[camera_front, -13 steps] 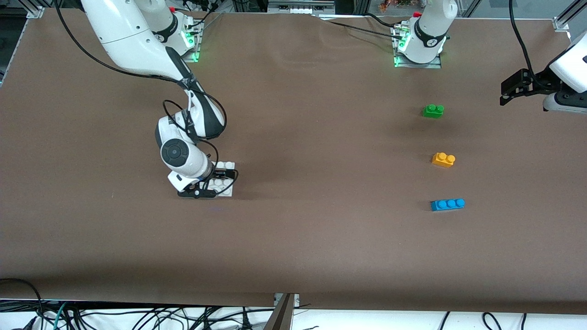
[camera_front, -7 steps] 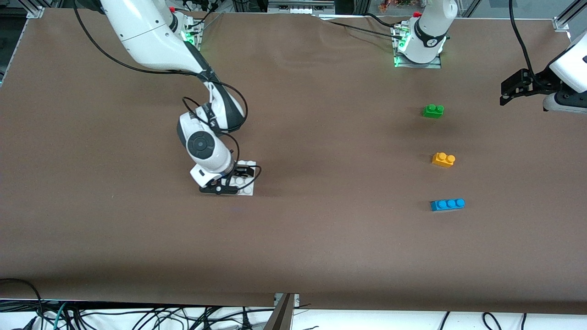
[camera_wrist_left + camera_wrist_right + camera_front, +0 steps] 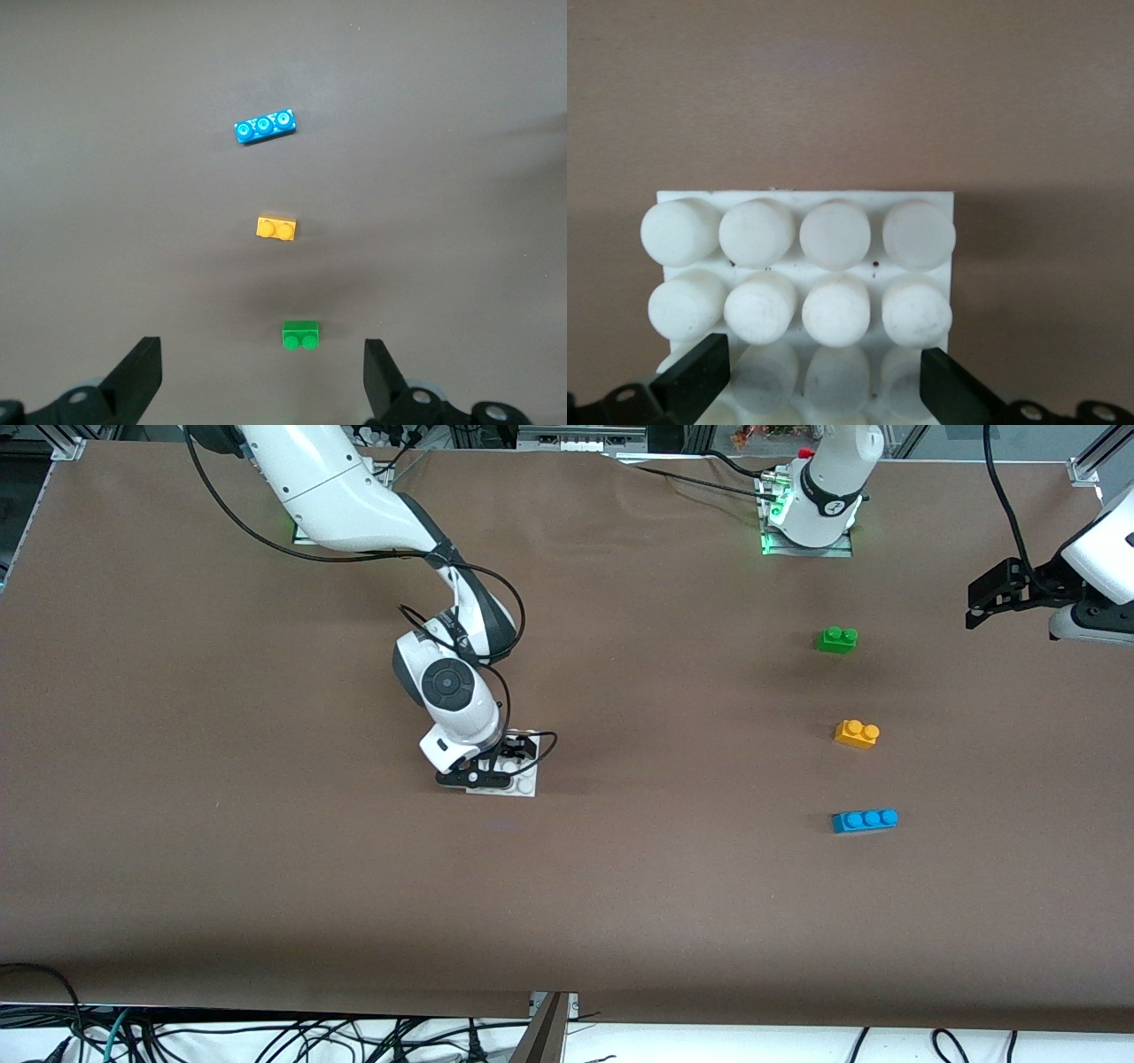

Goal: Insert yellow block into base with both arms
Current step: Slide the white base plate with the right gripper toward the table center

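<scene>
The yellow block (image 3: 857, 733) lies on the brown table toward the left arm's end, between a green and a blue brick; it also shows in the left wrist view (image 3: 276, 228). The white studded base (image 3: 521, 781) is near the table's middle, with my open right gripper at its edge. In the right wrist view the base (image 3: 806, 257) fills the lower middle of the frame and my right gripper (image 3: 819, 385) has a finger on each side of it. My left gripper (image 3: 983, 598) hangs open and empty over the left arm's end of the table; its own view (image 3: 261, 390) shows its fingers wide apart.
A green two-stud brick (image 3: 837, 639) lies farther from the front camera than the yellow block, and a blue three-stud brick (image 3: 865, 820) lies nearer. Both show in the left wrist view, green (image 3: 301, 336) and blue (image 3: 265, 128). Arm bases stand along the back edge.
My right gripper has pushed the base steadily toward the left arm's end of the table. The left arm and the three bricks have not moved.
</scene>
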`<state>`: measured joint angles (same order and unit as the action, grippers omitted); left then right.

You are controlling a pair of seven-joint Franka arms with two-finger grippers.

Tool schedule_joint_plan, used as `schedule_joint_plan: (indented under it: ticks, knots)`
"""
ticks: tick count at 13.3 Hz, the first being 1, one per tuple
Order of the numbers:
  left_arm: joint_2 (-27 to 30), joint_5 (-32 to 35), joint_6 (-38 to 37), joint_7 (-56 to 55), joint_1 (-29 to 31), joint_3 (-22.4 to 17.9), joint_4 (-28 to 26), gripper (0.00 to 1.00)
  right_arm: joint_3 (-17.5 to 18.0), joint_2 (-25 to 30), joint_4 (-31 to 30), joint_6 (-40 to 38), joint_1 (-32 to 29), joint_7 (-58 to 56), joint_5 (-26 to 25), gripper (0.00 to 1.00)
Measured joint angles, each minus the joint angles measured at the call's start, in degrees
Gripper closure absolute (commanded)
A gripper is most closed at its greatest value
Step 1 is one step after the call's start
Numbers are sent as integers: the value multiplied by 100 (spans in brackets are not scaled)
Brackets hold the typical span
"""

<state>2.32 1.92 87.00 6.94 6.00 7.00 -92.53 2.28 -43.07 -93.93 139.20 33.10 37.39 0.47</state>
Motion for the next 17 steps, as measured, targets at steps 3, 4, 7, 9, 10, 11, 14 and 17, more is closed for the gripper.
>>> schedule_joint_plan:
  ticks: [3,4,7,9,10,11,14,17]
  knots:
    - [0,0,0,0,0,0,0,0,3,-90,179,29,193,45,0,0]
    - [0,0,0,0,0,0,0,0,3,-122,249,32,253,47,0,0]
    - [0,0,0,0,0,0,0,0,5,-190,415,35,411,52,0,0]
    - [0,0,0,0,0,0,0,0,40,-214,503,35,477,59,0,0]
    - [0,0,0,0,0,0,0,0,71,-220,532,35,491,71,0,0]
    - [0,0,0,0,0,0,0,0,82,-223,549,35,503,74,0,0]
    - [0,0,0,0,0,0,0,0,84,-228,555,35,507,75,1,0]
    - [0,0,0,0,0,0,1,0,84,-230,602,36,505,75,1,0]
